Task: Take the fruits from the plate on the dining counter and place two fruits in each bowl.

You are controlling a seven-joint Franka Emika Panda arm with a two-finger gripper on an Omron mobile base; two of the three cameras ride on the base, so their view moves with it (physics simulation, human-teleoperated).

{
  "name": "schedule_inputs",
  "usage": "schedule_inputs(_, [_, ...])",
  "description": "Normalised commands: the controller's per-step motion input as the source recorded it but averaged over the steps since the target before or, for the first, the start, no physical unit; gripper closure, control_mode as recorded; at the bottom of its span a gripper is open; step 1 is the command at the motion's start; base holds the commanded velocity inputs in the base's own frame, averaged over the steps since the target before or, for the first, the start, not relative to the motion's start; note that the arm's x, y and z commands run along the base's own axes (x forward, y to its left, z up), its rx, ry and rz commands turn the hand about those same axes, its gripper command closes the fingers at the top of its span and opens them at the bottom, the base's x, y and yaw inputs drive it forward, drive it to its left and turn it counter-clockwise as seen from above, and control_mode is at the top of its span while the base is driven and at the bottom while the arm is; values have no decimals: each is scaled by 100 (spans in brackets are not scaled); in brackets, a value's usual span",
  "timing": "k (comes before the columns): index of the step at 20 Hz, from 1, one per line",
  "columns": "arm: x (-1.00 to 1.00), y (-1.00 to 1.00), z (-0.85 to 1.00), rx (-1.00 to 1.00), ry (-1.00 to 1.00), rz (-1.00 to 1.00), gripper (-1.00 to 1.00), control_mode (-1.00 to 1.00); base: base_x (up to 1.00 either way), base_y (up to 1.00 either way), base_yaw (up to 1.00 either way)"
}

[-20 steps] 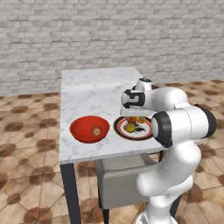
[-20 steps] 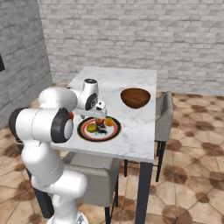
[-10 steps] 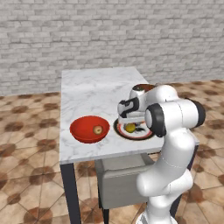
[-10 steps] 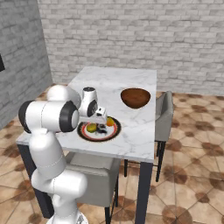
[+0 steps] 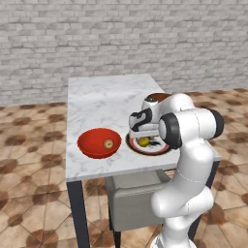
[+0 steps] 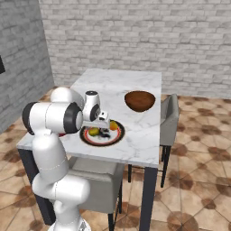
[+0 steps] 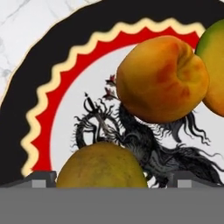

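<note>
Yellow-green skin fills the near edge of the hand view, where one fruit (image 7: pixel 101 165) lies between the two dark fingertips (image 7: pixel 40 178) of the claw (image 6: pixel 104 129); the tips stand apart on either side of it, and whether they press on it cannot be told. Just past it on the plate (image 7: pixel 57 65) lies an orange fruit (image 7: pixel 161 85), and a third, green shading to orange (image 7: pixel 213 65), touches that one at the right edge. So three fruits count on the plate. Its black rim, scalloped cream line, red ring and white centre with a dark inked figure carry no readable writing, and no label or brand shows anywhere.

From the left base view, the plate (image 5: pixel 160 147) lies near the front edge of the marble tabletop (image 5: pixel 104 97), with the claw low over it. Just beside it stands the red bowl (image 5: pixel 92 144) with one tan fruit (image 5: pixel 108 143) inside. In the right base view the brown bowl (image 6: pixel 140 100) stands farther back on the tabletop, apart from the plate (image 6: pixel 115 137). Two bowls in all.
</note>
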Motion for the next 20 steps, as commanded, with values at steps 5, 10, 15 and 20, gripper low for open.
schedule_inputs(5, [-5, 0, -5, 0, 0, 0, -100, -100, 0, 0, 0])
schedule_inputs(10, [-33, 0, 0, 0, 0, 0, -100, -100, 0, 0, 0])
schedule_inputs(15, [-17, 0, -2, 0, -1, 0, -100, -100, 0, 0, 0])
schedule_inputs(20, [9, 0, -19, 0, -1, 0, -100, -100, 0, 0, 0])
